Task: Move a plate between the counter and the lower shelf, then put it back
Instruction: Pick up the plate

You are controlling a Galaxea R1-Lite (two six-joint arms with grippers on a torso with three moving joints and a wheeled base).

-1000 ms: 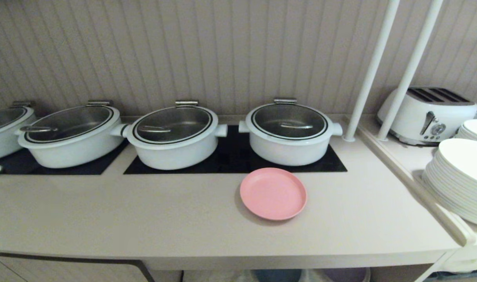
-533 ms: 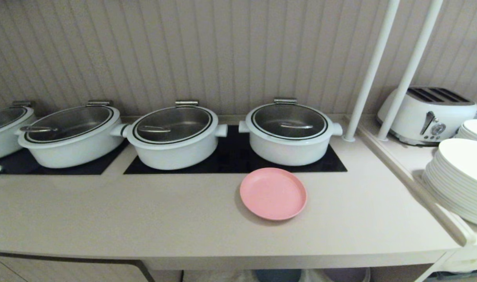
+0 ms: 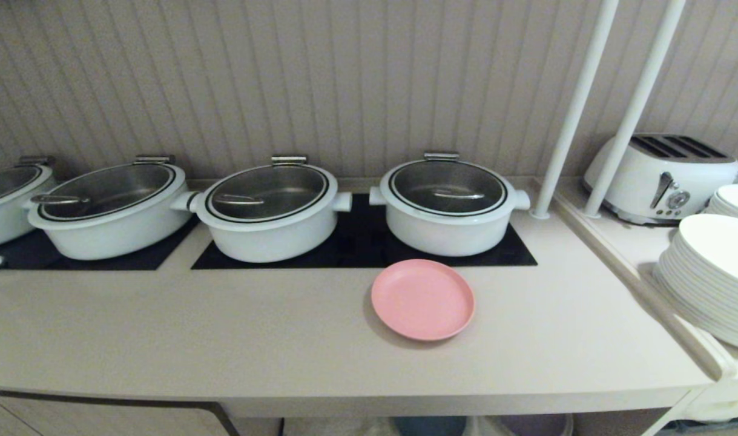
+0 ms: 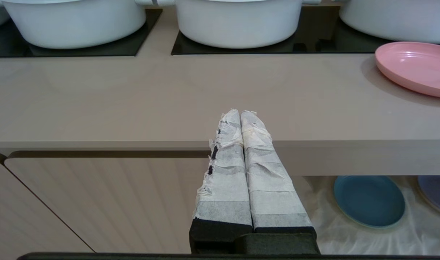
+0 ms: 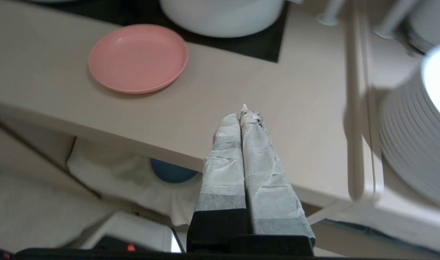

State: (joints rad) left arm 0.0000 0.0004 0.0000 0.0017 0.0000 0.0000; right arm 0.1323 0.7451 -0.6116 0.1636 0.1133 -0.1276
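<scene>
Plate (image 3: 422, 299) sits untouched on the counter (image 3: 223, 339), at six o'clock from the rightmost pot (image 3: 448, 206). Nothing looks done yet; the trip to the shelf (image 4: 367, 231) and back remains. Both grippers, left (image 4: 240, 115) and right (image 5: 241, 115), are closed and empty.

Lighting dim, warm, diffuse from overhead. My head view sharp; soft shadow under the plate (image 3: 422, 299) toward front-left. My right wrist view blurred, esp. white plate stack (image 5: 418, 126), w/ glare on top. Left wrist view crisp, mild sheen on plate rim.
</scene>
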